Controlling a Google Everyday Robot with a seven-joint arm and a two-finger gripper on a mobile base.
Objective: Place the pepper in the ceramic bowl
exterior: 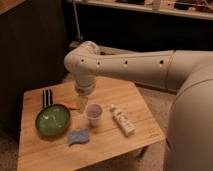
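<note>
The pepper (71,105) is a small orange piece lying on the wooden table (125,100), just right of the green ceramic bowl's rim and partly hidden by my gripper. The ceramic bowl (52,120) is round, green and glossy with a dark rim, at the table's left. My gripper (81,102) hangs from the white arm (125,65), pointing down just right of the pepper, between the bowl and the white cup.
A small white cup (94,113) stands right of the gripper. A white labelled tube (122,120) lies further right. A blue sponge (78,136) lies in front of the bowl. Dark utensils (47,97) lie behind the bowl. Dark cabinets stand behind the table.
</note>
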